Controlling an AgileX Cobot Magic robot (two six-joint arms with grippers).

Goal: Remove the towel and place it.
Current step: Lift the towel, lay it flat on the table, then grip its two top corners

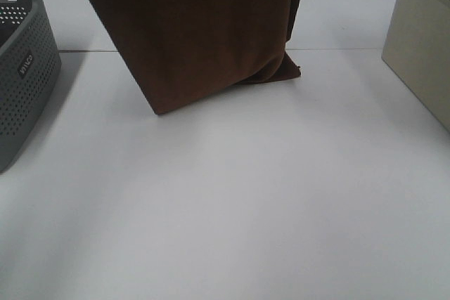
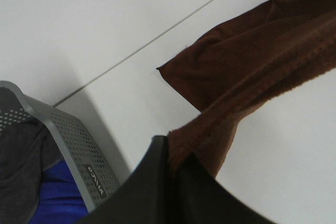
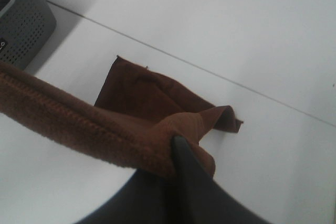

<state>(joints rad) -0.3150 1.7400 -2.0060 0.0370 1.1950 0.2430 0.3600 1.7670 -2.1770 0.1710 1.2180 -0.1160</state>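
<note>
The dark brown towel (image 1: 197, 26) hangs from above the top of the exterior high view. Its lower edge rests on the white table, bunched at the right corner. Neither gripper shows in that view. In the left wrist view, my left gripper (image 2: 170, 158) is shut on one top edge of the towel (image 2: 252, 72). In the right wrist view, my right gripper (image 3: 176, 156) is shut on the other top edge of the towel (image 3: 142, 98). The towel sags between the two grips, and its lower part lies folded on the table below.
A grey perforated basket (image 1: 24, 82) stands at the left edge and shows in the left wrist view (image 2: 73, 150) with grey and blue cloth inside. A beige box (image 1: 422, 40) stands at the right edge. A seam (image 1: 351, 49) crosses the white table.
</note>
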